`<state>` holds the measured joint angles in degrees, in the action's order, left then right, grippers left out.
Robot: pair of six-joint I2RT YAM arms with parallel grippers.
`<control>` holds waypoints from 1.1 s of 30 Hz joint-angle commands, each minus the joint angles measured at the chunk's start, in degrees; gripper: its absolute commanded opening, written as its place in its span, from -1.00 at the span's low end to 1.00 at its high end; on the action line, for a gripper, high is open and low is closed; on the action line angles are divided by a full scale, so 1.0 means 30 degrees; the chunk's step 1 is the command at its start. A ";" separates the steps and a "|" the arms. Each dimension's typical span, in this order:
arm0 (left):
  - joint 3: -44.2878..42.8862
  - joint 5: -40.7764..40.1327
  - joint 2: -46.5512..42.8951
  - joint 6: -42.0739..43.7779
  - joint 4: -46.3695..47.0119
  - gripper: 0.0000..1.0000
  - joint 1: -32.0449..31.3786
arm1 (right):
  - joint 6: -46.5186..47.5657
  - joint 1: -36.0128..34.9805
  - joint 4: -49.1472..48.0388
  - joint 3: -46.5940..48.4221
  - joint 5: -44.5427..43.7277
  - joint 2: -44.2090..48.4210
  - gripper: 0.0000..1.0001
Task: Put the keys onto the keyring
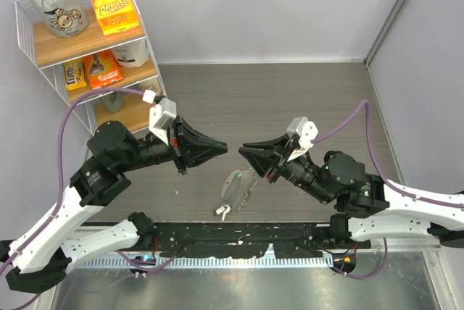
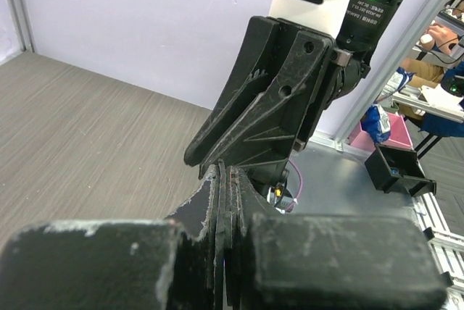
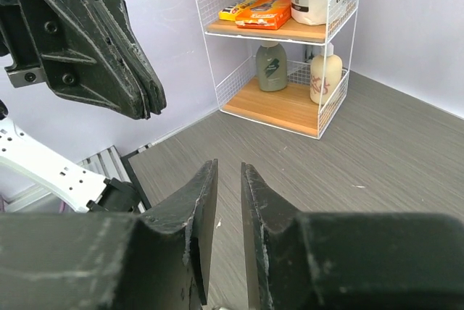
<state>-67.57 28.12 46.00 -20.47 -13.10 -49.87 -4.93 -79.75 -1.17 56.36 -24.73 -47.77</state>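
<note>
Keyring (image 1: 247, 188) lies flat on table (image 1: 290, 100), green-headed key (image 1: 236, 175) at its far-left end. L gripper (image 1: 222, 148) & R gripper (image 1: 243, 152) meet tip-to-tip just beyond keyring's far end, raised, neither touching it. L jaws together, empty; R jaws slightly apart, nothing betw.

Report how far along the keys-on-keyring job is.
Done: nothing sure. The green key lies by the keyring on the table, too small to tell whether it is threaded. In hand: nothing; the left gripper is shut and empty, the right gripper has its fingers slightly parted, both raised tip to tip. Left: grasp ring and key, thread them.
</note>
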 commanded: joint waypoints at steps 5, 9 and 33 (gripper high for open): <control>0.1106 -0.1285 -0.0713 0.0319 0.0413 -1.00 -0.0018 | -0.0465 0.0301 0.0273 -0.0999 -0.1100 0.1536 -0.38; 0.1838 -0.2368 -0.0889 0.0495 -0.0405 -1.00 -0.0018 | -0.1109 0.1177 0.1500 -0.2171 -0.1307 0.2210 -0.17; 1.0920 -1.0426 -0.3347 -0.1321 0.0061 0.17 -0.0018 | -0.7643 1.0702 0.0829 -0.4636 0.3616 -0.8534 0.11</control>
<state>-36.97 1.10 39.22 -23.73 -15.66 -49.87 -23.44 -48.66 6.48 42.19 -15.49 -70.41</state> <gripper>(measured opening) 0.585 0.567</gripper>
